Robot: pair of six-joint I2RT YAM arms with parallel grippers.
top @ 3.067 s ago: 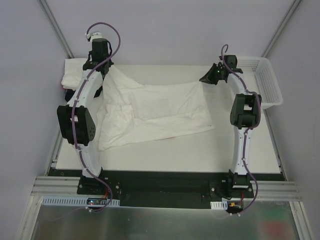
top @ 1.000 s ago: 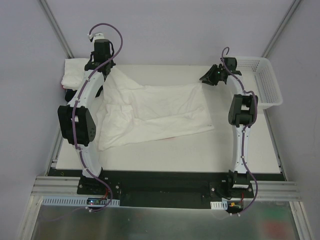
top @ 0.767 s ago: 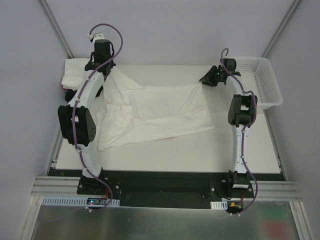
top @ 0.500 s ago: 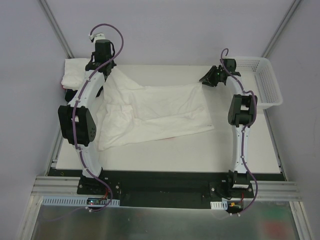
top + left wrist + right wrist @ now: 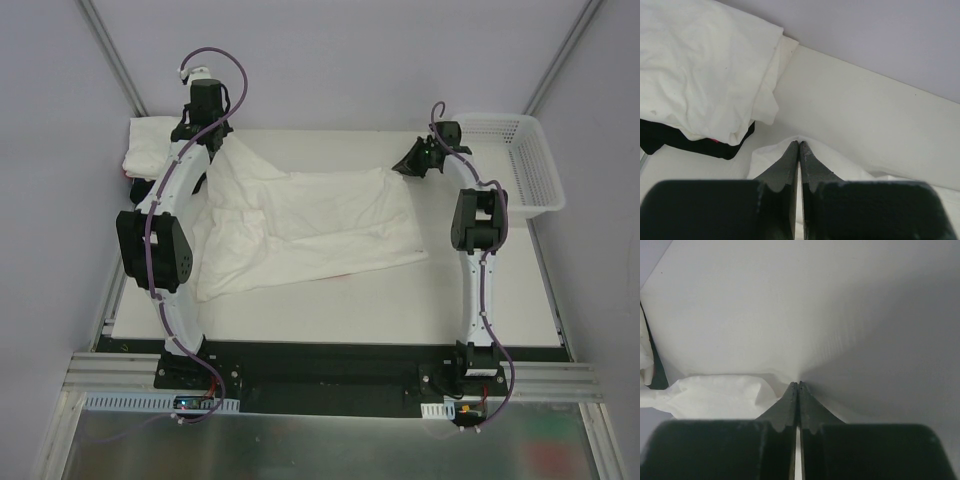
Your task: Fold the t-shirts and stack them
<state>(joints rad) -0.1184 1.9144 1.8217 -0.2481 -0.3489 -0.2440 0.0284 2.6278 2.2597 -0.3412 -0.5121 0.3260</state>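
A white t-shirt [image 5: 300, 225] lies spread and creased on the table. My left gripper [image 5: 213, 140] is shut on its far left corner, and in the left wrist view the cloth [image 5: 770, 155] rises in a peak at the gripper [image 5: 799, 143]. My right gripper [image 5: 405, 167] is at the far right corner. In the right wrist view that gripper [image 5: 798, 384] is shut, with a fold of the white cloth [image 5: 715, 392] pinched at its tips. A stack of folded t-shirts [image 5: 150, 145] sits at the far left, white [image 5: 705, 65] above black [image 5: 690, 145].
A white mesh basket [image 5: 525, 160] stands at the far right edge of the table [image 5: 330, 305]. A purple back wall [image 5: 880, 35] rises just behind the table's far edge, close to both grippers.
My right gripper has shifted slightly left onto the shirt's far right corner and moved lower. The left arm and the shirt have stayed still.
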